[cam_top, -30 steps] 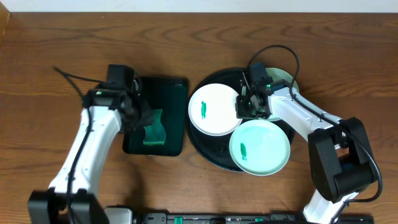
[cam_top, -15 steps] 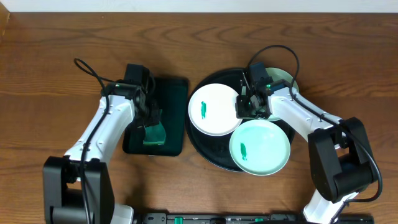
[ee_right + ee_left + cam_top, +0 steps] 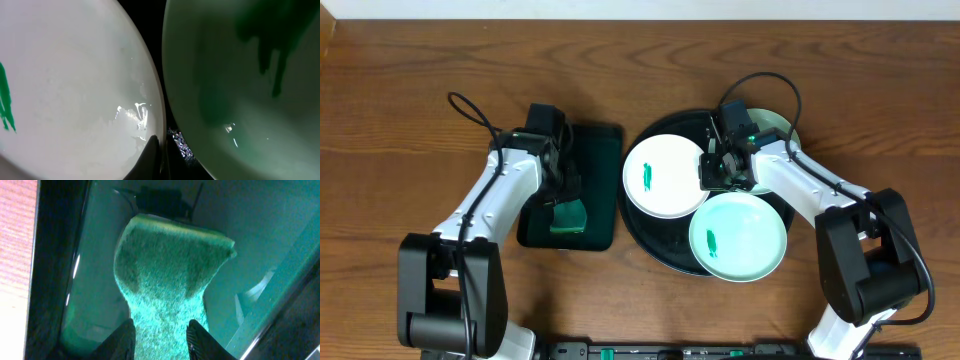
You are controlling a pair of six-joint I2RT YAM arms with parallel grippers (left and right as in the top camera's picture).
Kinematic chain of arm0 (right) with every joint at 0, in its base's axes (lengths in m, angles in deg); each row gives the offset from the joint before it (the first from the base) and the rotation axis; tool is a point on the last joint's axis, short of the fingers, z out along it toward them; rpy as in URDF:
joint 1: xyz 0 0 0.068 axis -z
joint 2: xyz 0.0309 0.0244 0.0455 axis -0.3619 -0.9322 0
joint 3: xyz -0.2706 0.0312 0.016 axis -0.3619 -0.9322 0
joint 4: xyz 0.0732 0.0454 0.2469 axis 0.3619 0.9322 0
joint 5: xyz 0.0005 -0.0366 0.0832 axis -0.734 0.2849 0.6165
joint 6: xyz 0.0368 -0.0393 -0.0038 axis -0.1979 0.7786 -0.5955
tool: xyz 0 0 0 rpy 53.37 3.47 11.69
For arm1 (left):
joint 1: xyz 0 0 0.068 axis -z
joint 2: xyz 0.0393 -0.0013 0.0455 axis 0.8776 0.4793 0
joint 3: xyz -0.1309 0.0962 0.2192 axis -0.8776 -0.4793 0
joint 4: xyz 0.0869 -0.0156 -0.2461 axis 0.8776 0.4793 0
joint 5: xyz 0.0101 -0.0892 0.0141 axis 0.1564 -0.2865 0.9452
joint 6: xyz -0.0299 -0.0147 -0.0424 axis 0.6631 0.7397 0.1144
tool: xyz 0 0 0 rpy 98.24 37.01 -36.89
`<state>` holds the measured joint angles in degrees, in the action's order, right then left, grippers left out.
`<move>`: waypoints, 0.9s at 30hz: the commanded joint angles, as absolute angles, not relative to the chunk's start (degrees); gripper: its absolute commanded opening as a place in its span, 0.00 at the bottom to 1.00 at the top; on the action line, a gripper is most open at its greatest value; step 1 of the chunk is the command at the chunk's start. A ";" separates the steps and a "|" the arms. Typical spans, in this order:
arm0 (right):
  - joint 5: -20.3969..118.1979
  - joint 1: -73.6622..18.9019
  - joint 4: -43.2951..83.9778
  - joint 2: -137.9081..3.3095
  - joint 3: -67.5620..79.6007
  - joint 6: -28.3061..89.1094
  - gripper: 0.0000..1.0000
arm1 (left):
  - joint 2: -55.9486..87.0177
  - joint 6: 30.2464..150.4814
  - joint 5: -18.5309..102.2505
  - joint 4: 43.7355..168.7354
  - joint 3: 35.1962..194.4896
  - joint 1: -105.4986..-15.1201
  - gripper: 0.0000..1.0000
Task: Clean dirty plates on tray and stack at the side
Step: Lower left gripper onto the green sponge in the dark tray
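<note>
on the table, the rectangular tray lies left of the round tray, just beside it. a sponge lies in the near half of the rectangular tray, with the left gripper at its far end. three plates sit on the round tray. the left plate is on its left side. the near plate is at its near right, overhanging the rim, and the far plate is at its far right. the left plate and near plate meet at their edges. the right gripper sits between the left plate and far plate.
</note>
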<state>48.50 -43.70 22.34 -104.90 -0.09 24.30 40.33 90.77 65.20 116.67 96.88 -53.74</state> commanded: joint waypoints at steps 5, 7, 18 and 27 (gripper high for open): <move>48.41 -44.20 22.06 -105.41 -0.33 24.39 0.01 | 41.03 91.77 66.03 112.39 92.92 -53.50 0.35; 48.41 -44.20 22.04 -105.41 -0.33 24.39 0.01 | 41.03 91.77 66.03 111.73 92.37 -53.50 0.35; 48.41 -44.24 22.04 -105.41 -0.33 24.39 0.02 | 40.94 91.73 66.06 107.91 89.97 -53.50 0.35; 48.39 -44.24 21.97 -105.41 -0.33 24.39 0.03 | 39.68 91.71 66.08 107.95 90.47 -53.50 0.37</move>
